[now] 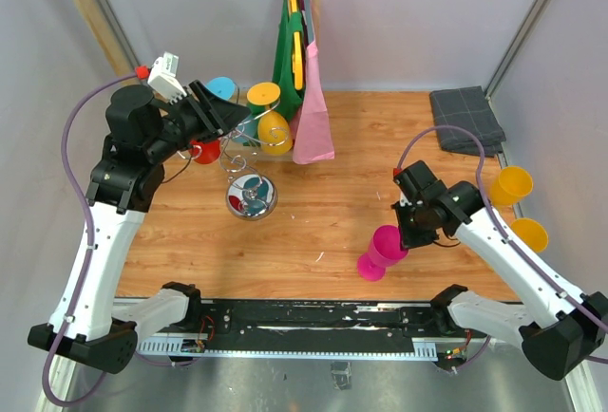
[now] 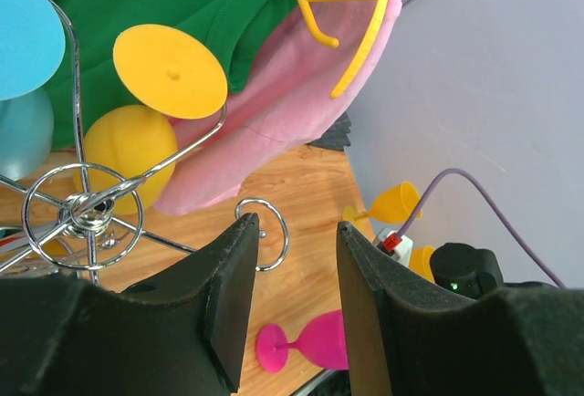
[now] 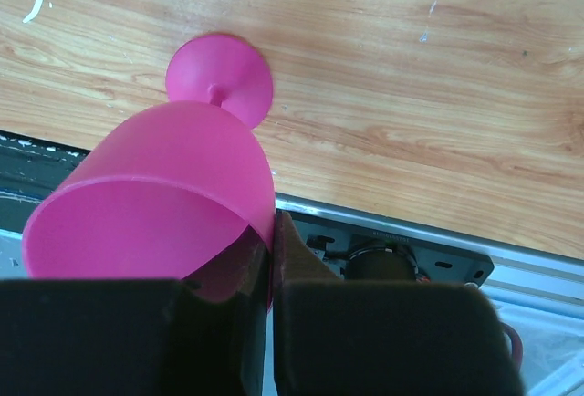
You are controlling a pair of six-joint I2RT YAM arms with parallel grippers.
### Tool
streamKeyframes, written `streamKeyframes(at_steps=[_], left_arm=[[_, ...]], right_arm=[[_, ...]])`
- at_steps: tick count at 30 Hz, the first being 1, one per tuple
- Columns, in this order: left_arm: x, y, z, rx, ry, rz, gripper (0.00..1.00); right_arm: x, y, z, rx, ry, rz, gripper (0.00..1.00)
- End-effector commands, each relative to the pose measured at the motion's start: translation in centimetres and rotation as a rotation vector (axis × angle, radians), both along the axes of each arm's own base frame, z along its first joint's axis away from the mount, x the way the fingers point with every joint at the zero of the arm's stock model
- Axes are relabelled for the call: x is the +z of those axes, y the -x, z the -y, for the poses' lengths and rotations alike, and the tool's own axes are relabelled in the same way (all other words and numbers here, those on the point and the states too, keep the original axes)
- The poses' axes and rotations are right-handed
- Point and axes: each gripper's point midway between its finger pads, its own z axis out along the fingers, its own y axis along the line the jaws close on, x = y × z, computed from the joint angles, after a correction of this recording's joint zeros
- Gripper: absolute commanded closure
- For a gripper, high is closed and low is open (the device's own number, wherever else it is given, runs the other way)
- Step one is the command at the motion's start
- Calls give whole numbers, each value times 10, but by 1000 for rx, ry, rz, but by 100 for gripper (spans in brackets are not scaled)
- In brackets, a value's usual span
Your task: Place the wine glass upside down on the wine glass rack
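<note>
Right wrist view: your right fingers [image 3: 365, 341] are closed on the wine glass [image 3: 155, 186]. They pinch the thin wall at the rim, one finger inside the bowl and one outside. The glass leans over the near edge of the desk [image 3: 411, 95], foot pointing away from the camera. You cannot tell from here whether the foot touches the wood.

The glass looks like opaque pink plastic, so judge it light, stiff and not fragile. The wall is smooth and the pinch covers only a small patch of rim, so expect it to swing or slide if you turn the wrist quickly.

A hold on the rim suits this job, because it leaves the stem and foot free. Those are the parts that must slip into a hook with the bowl hanging mouth down.

In the top view the glass [image 1: 385, 249] sits well apart from the rack [image 1: 249, 160], which stands on the left half of the desk. A yellow glass [image 2: 137, 150] and a blue glass [image 2: 18, 31] already hang there.

Your left fingers [image 2: 228, 305] stand open and hold nothing. They are just beside the rack, where a curled hook [image 2: 265, 232] looks free.
</note>
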Motion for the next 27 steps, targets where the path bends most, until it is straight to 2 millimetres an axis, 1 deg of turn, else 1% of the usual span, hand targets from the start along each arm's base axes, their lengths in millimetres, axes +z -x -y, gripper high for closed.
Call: streamKeyframes(at_steps=[1, 3, 5, 7, 9, 10, 12, 17, 18, 23, 27], left_arm=[[15, 3, 1, -10, -5, 41, 55], [16, 3, 3, -16, 1, 40, 55], [17, 3, 5, -26, 12, 38, 55], [21, 4, 8, -44, 27, 40, 55], [25, 6, 11, -60, 47, 45, 55], [27, 6, 12, -67, 59, 48, 55], [32, 7, 16, -81, 86, 53, 55], [44, 11, 30, -165, 196, 72, 54], [46, 12, 32, -179, 215, 73, 54], [54, 16, 37, -212, 263, 74, 54], [62, 21, 33, -193, 269, 94, 54]], right_arm=[[4, -7, 2, 1, 22, 45, 99], [14, -11, 1, -12, 14, 76, 99], [31, -19, 1, -31, -4, 138, 99], [55, -28, -1, -48, -42, 225, 99], [84, -39, 0, -78, -78, 334, 99], [98, -45, 1, -91, -97, 392, 99], [135, -60, -1, -118, -156, 535, 99], [219, -92, 1, -200, -270, 851, 99], [234, -99, 0, -208, -288, 899, 99], [316, -133, -16, -236, -414, 1139, 99], [383, -156, -40, -201, -540, 1285, 99]])
